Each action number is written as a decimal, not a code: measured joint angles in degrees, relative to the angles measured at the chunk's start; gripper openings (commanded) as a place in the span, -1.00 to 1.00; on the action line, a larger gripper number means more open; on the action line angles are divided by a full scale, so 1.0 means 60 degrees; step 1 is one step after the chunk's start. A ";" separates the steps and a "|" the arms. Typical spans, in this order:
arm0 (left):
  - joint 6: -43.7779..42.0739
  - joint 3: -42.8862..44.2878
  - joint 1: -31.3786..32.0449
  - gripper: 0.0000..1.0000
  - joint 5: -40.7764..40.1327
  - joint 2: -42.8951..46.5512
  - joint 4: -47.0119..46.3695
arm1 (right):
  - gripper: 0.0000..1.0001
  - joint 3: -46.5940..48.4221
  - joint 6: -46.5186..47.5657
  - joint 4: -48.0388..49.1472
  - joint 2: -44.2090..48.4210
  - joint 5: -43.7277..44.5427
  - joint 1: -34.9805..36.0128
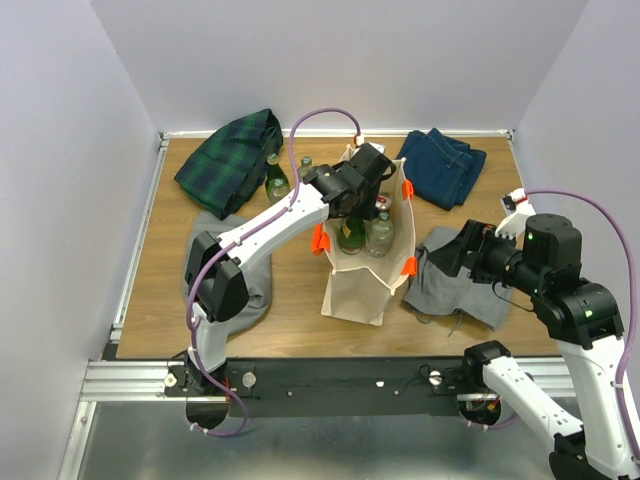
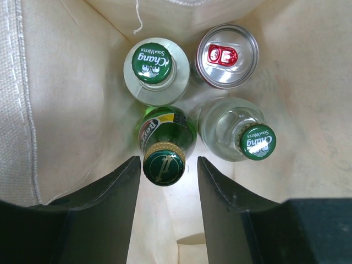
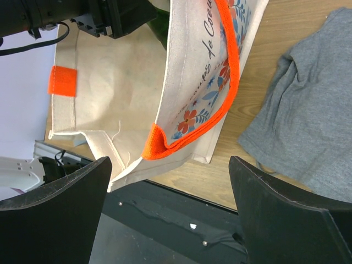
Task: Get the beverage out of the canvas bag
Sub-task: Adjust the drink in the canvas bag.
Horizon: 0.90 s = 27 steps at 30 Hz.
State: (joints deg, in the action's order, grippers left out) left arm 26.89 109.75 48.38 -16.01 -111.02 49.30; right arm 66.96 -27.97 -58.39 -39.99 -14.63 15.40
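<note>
The beige canvas bag (image 1: 365,285) with orange handles stands upright mid-table. My left gripper (image 1: 350,200) reaches down into its mouth. Inside, the left wrist view shows a dark green bottle with a green-and-gold cap (image 2: 163,168), two clear bottles with green caps (image 2: 152,63) (image 2: 257,141), and a silver can with a red tab (image 2: 226,55). The left gripper (image 2: 168,160) is open, its fingers flanking the dark green cap; the cap sits close to the left finger, with a gap to the right one. My right gripper (image 3: 170,165) is open and empty beside the bag's orange-edged rim (image 3: 192,132).
A plaid cloth (image 1: 228,158) and three bottles (image 1: 276,178) are at the back left. Folded jeans (image 1: 443,165) are at the back right. One grey cloth (image 1: 460,280) lies right of the bag and another (image 1: 250,290) under the left arm.
</note>
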 measured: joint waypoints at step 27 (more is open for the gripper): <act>-0.0025 -0.0157 -0.0011 -0.32 -0.0011 -0.0142 0.0004 | 0.92 -0.0033 0.0007 -0.0004 0.0051 0.0004 0.0000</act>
State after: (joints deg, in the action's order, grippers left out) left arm 26.74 108.81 48.31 -16.08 -111.87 49.32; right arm 66.76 -27.92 -58.41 -39.68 -14.61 15.40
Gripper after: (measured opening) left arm 0.433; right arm 0.959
